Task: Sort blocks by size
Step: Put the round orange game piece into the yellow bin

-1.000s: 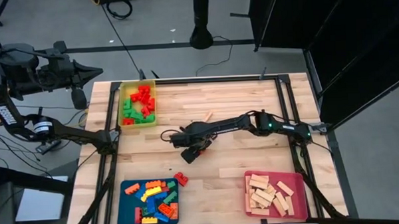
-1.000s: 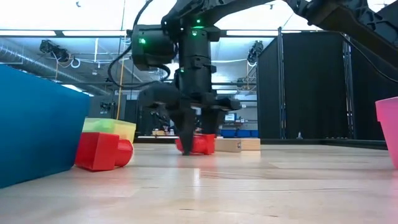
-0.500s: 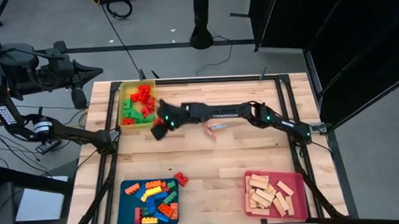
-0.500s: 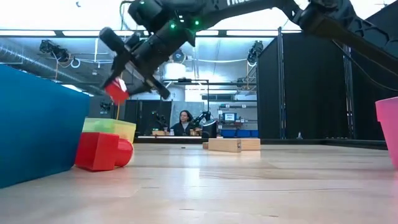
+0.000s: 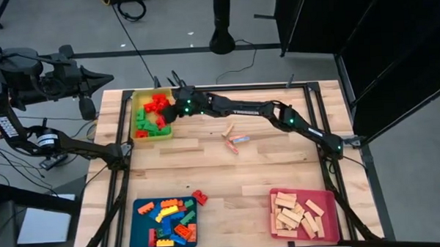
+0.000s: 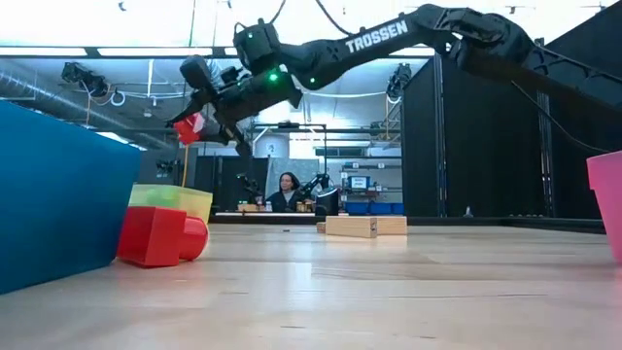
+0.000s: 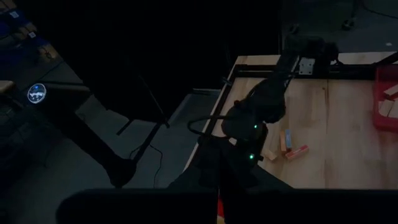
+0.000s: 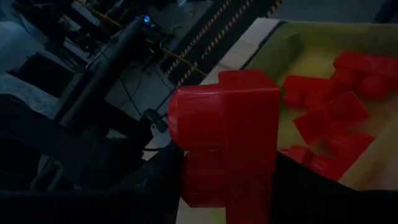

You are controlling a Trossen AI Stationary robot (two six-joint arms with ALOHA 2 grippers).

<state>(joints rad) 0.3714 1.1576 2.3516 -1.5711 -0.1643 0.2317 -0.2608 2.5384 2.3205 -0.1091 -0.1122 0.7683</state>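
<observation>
From above, the right gripper (image 5: 176, 96) is reaching across to the upper left of the frame, hanging over the right edge of the yellow flat tray (image 5: 167, 133), which is holding a pile of red and green studded plastic bricks (image 5: 153, 115). At lower left, the blue flat tray (image 5: 141, 227) is carrying mixed yellow, orange, blue and green bricks (image 5: 173, 220), with one loose red brick (image 5: 200, 197) just beside it. At lower right, the pink flat tray (image 5: 328, 202) is full of plain pale wooden bars (image 5: 296, 214). A few small bars (image 5: 234, 138) are lying mid-table. The left arm is sitting off the table's left edge, and its claw is shut.

Low view: the right gripper is clenching a small red studded brick (image 6: 194, 127) high in the upper left.

Right wrist view: that brick (image 8: 233, 140) is filling the centre, with the yellow tray (image 8: 309, 57) behind.
</observation>
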